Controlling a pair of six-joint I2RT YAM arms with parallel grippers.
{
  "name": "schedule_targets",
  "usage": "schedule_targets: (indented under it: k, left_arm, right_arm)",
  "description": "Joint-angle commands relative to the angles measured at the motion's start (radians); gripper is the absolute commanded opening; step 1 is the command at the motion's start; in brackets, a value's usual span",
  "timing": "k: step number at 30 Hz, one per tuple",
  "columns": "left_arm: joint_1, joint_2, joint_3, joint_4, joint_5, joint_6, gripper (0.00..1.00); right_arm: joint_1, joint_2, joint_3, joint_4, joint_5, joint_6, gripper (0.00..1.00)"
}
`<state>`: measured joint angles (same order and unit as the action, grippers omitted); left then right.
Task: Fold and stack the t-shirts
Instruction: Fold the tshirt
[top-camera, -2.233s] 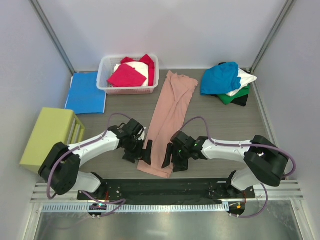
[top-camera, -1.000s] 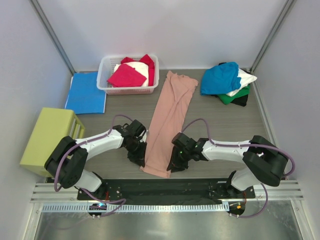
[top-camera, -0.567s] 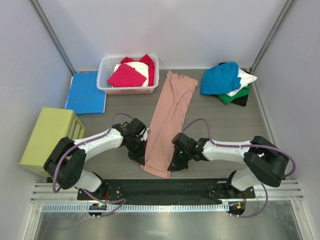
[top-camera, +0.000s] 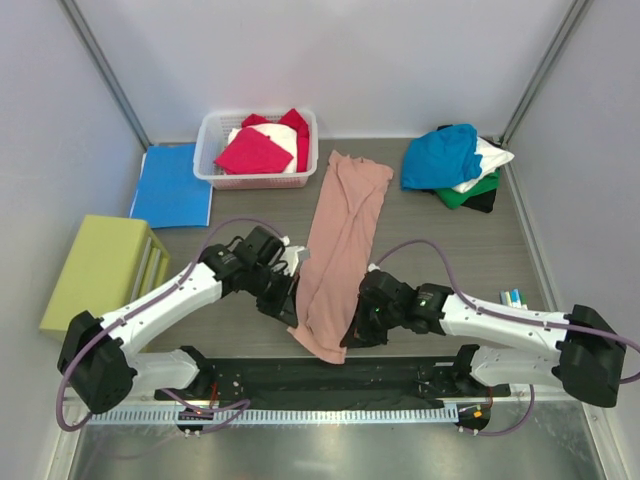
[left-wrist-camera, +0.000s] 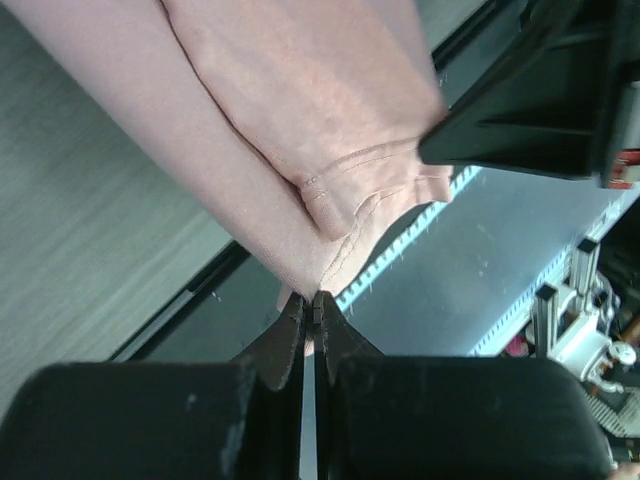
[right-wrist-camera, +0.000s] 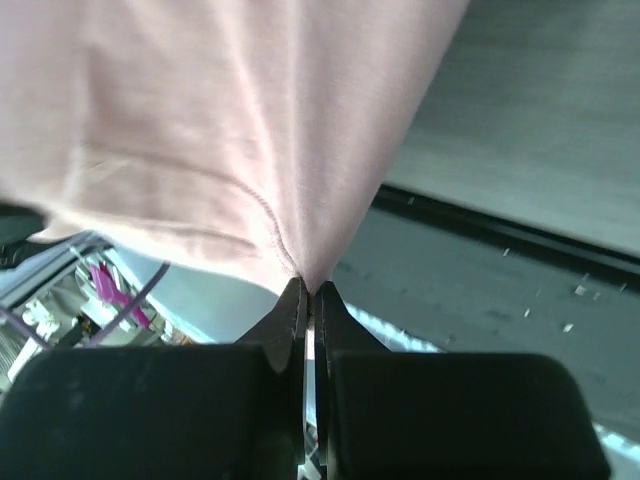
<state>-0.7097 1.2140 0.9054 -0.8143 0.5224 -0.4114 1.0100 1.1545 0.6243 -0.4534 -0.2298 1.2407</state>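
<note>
The dusty-pink t-shirt (top-camera: 337, 235), folded into a long narrow strip, runs from the back of the table toward the front rail. Its near end hangs lifted between the two arms. My left gripper (top-camera: 291, 306) is shut on the near left corner; in the left wrist view the fingertips (left-wrist-camera: 313, 298) pinch the hem of the pink t-shirt (left-wrist-camera: 300, 110). My right gripper (top-camera: 352, 335) is shut on the near right corner, and its tips (right-wrist-camera: 308, 289) pinch the pink cloth (right-wrist-camera: 220, 120). Magenta and white t-shirts (top-camera: 256, 148) lie in the basket. Teal, white, green and black t-shirts (top-camera: 452, 160) are stacked at the back right.
A white basket (top-camera: 209, 150) stands at the back left, with a flat blue folder (top-camera: 172, 186) beside it. A yellow-green box (top-camera: 98, 276) sits at the left edge. A black rail (top-camera: 300, 375) runs along the table's near edge. Small blue and white objects (top-camera: 510, 297) lie by the right arm.
Both grippers have shut on the near corners of the pink t-shirt and raised its near end off the table. Both arms have shifted, the right one more to the right.
</note>
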Motion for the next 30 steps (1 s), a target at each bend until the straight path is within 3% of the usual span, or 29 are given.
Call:
schedule_targets:
  k: [1,7,14,24,30]
  left_arm:
    - [-0.033,-0.018,-0.028,-0.046,0.07,0.008,0.03]
    - [-0.039,0.018,-0.007,-0.059,0.1,0.022,0.02]
    - [-0.005,0.195,0.237,-0.112,0.007,0.065,0.0]
    - [0.234,0.446,0.538,-0.085,0.013,0.071,0.0]
    - [0.253,0.535,0.624,-0.049,0.001,0.042,0.0]
  right_arm:
    - [0.062,-0.081,0.051,-0.073,0.032,0.086,0.01]
    - [0.093,-0.119,0.063,-0.09,0.055,0.129,0.01]
    - [0.03,-0.059,0.127,-0.114,0.084,0.059,0.01]
    - [-0.321,-0.026,0.383,-0.301,0.089,-0.219,0.01]
    - [-0.43,0.068,0.37,-0.246,0.029,-0.287,0.01]
